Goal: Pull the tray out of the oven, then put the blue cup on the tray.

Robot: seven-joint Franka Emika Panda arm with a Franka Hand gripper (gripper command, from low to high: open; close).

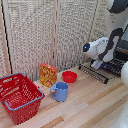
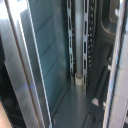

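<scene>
The light blue cup [image 1: 60, 91] stands upright on the wooden table, its handle toward the exterior view's left. At the exterior view's right edge is the black oven [image 1: 121, 51], mostly covered by the white arm. A dark flat tray [image 1: 100, 72] of wire bars sticks out of it toward the cup. My gripper [image 1: 97, 64] hangs at the oven's mouth, over the tray's inner end; its fingers are hidden behind the wrist. The wrist view shows only blurred metal oven walls [image 2: 47, 55] with slotted rails [image 2: 79, 45] from very close, and no fingers that I can make out.
A small red bowl [image 1: 69, 76] sits between the cup and the tray. An orange box [image 1: 48, 75] stands behind the cup. A red plastic basket [image 1: 19, 96] fills the near left corner. A slatted screen [image 1: 50, 30] closes off the back.
</scene>
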